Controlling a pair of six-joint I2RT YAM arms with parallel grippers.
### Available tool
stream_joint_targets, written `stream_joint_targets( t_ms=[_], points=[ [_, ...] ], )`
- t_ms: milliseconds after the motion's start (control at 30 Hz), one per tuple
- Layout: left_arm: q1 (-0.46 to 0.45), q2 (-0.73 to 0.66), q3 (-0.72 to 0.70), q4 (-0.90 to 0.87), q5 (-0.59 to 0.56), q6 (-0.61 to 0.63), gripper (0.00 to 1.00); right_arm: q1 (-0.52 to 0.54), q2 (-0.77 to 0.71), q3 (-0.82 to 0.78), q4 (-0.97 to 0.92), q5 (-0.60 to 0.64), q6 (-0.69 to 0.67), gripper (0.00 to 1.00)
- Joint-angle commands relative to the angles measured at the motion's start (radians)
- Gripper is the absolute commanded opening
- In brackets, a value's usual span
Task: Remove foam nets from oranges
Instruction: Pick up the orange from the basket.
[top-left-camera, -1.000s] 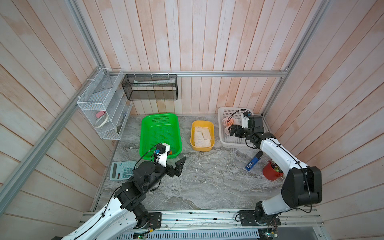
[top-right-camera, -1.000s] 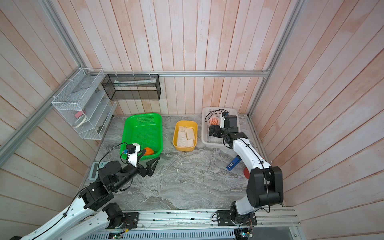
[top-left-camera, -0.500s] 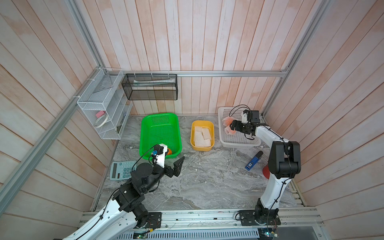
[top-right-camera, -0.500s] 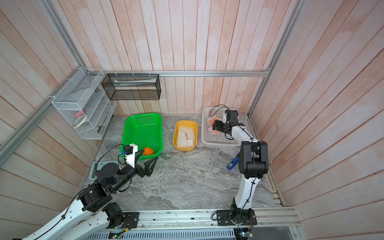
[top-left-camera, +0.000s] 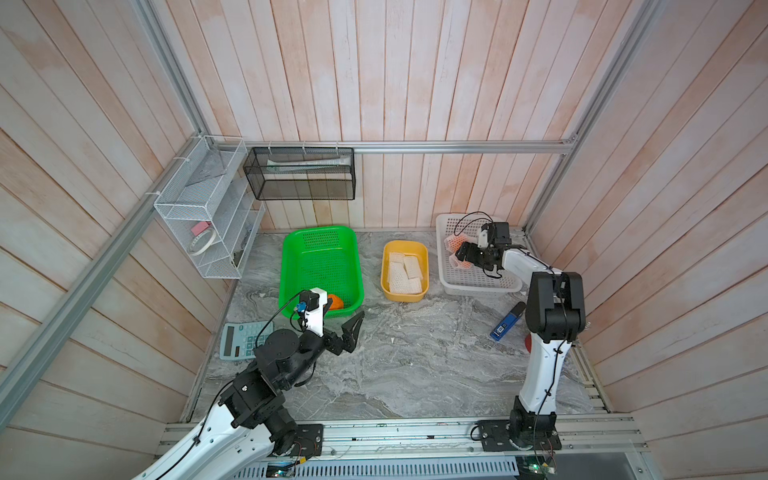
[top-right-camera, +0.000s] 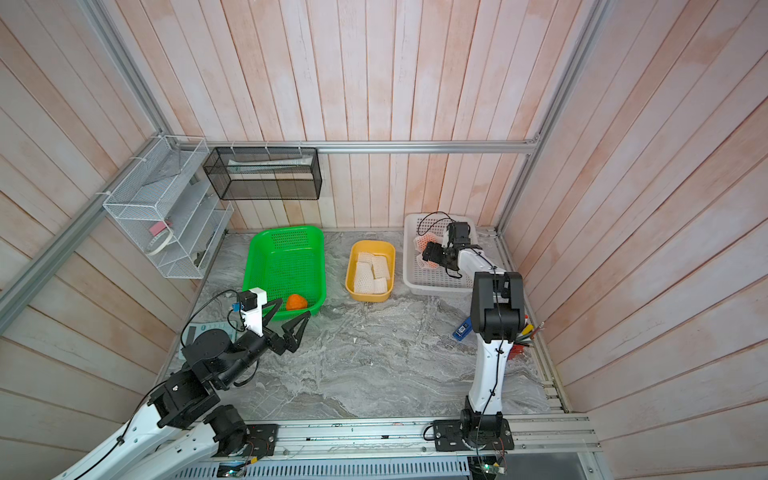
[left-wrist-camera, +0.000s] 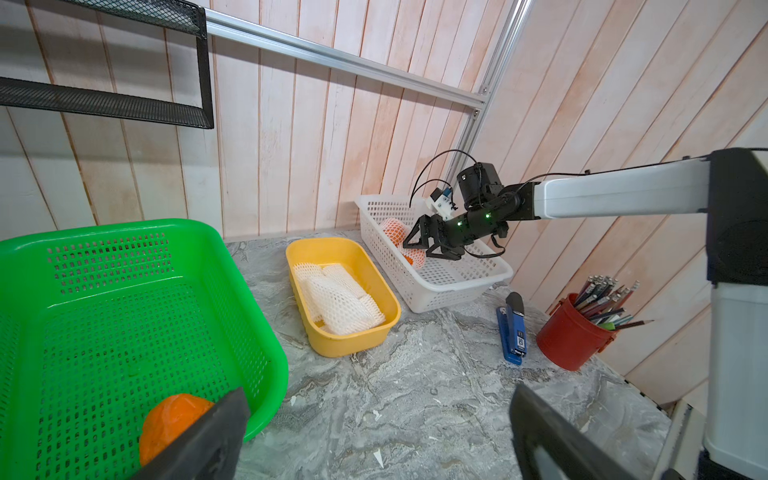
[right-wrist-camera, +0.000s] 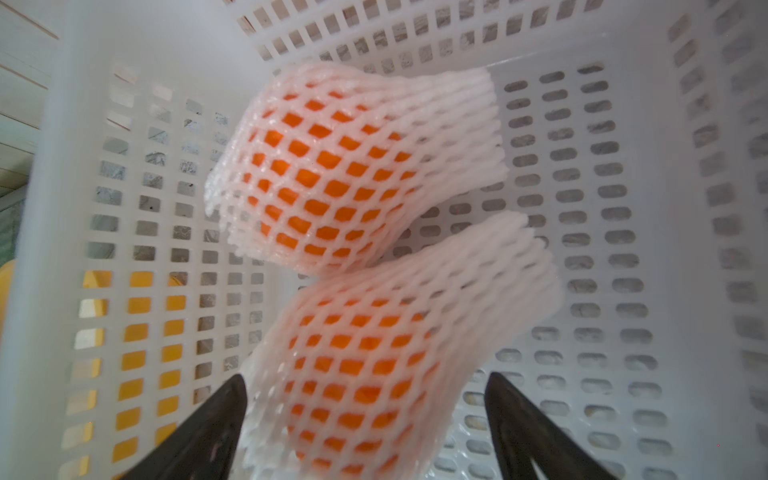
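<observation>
Two oranges in white foam nets lie in the white basket (top-left-camera: 482, 286). My right gripper (right-wrist-camera: 365, 382) is open, its jaws on either side of the nearer netted orange (right-wrist-camera: 365, 332); one finger (right-wrist-camera: 224, 407) brushes the net. The other netted orange (right-wrist-camera: 340, 174) lies just beyond. A bare orange (top-right-camera: 296, 302) sits in the near corner of the green basket (top-left-camera: 320, 249). Several empty foam nets (top-left-camera: 403, 272) fill the yellow tray (top-left-camera: 405, 296). My left gripper (left-wrist-camera: 378, 399) is open and empty above the table beside the green basket's corner.
A blue stapler (top-left-camera: 507, 322) and a red pencil cup (left-wrist-camera: 569, 336) stand at the right near the right arm's base. A calculator (top-left-camera: 239, 340) lies at the left. A wire shelf (top-left-camera: 203, 232) and a black mesh bin (top-left-camera: 299, 178) hang on the walls.
My right arm has stretched further into the white basket and its jaws now straddle the nearer netted orange, a little narrower than before. The left arm has barely shifted.
</observation>
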Motion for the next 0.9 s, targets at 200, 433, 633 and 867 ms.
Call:
stream_joint_targets(
  t_ms=[200, 433, 633, 867],
  points=[
    [-0.005, -0.005, -0.012, -0.015, -0.027, -0.012, 1.00, 0.004, 0.073, 0.068, -0.020, -0.026, 0.016, 0.88],
    [-0.005, 0.000, -0.010, -0.021, -0.035, -0.010, 1.00, 0.005, 0.084, 0.073, -0.006, -0.060, 0.026, 0.78],
    [-0.005, -0.001, -0.010, -0.021, -0.042, -0.010, 1.00, 0.005, -0.006, -0.010, 0.054, -0.041, 0.024, 0.68],
    [-0.005, 0.002, -0.015, -0.014, -0.049, -0.010, 1.00, 0.020, -0.160, -0.152, 0.166, 0.018, -0.019, 0.66]
  ],
)
